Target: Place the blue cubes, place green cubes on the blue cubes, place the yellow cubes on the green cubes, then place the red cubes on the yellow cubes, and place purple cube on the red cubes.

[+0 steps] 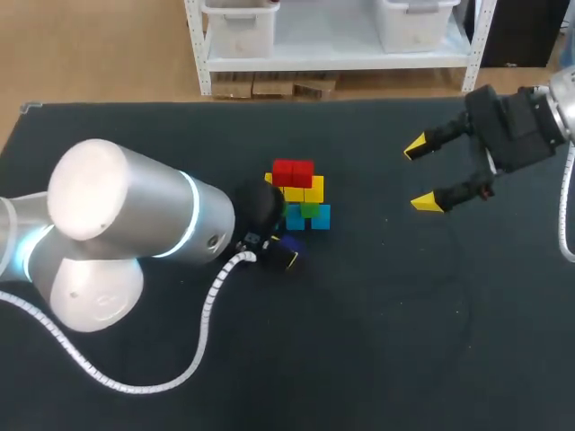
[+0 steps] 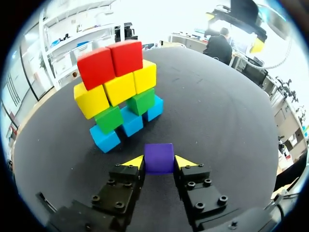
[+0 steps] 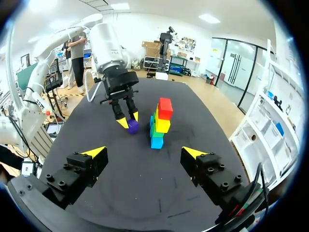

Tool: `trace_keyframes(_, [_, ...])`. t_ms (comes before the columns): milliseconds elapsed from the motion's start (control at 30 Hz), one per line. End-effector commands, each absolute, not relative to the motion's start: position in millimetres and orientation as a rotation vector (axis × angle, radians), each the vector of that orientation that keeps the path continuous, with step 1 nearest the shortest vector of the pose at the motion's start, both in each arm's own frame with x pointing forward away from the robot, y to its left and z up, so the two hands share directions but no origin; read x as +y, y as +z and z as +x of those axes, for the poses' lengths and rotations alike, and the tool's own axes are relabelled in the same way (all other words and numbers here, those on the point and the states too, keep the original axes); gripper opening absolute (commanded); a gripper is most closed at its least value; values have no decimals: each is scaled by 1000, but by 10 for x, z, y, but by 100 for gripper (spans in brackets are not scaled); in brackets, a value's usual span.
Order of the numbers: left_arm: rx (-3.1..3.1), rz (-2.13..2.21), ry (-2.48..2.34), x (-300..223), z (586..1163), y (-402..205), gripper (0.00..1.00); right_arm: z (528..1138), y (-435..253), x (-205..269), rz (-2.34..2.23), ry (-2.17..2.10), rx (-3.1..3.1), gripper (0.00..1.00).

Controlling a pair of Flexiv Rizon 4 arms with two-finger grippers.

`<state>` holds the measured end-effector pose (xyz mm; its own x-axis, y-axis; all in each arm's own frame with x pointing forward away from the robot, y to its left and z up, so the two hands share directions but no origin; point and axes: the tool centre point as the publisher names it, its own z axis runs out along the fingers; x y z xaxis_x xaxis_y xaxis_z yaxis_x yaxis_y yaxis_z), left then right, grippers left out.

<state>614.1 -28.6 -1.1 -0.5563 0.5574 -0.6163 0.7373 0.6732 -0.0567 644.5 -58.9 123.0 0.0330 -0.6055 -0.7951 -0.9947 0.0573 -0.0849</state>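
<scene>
A black matte table (image 1: pixel 431 341) fills most of the head view. Beyond its far edge lies a tan wooden floor (image 1: pixel 99 54), where a white metal shelf unit (image 1: pixel 332 54) carries 2 pale plastic bins (image 1: pixel 238 27). The right wrist view shows white walls (image 3: pixel 145 29), bright ceiling panels (image 3: pixel 208 18) and dark-framed glass doors (image 3: pixel 236 67).

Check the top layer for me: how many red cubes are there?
2. One red cube and a second sit side by side on the yellow cubes, at the top; none seems hidden.
</scene>
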Motion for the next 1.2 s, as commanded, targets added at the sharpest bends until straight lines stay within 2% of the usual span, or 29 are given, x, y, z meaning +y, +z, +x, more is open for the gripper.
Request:
trace_keyframes(33, [2288,1021,-447,-16,5999,146,0,6453,1222,-585,-1626,722,1648,100])
trace_keyframes(367, [2207,1220,-503,477,5895,576,0,6453,1222,-585,-1626,722,1648,100])
trace_keyframes(633, [2148,1450,-514,824,6028,930,0,6453,1222,-585,-1626,722,1648,100])
trace_keyframes(1200, [1896,1814,-545,955,6452,1334,0,6453,1222,-585,-1626,722,1648,100])
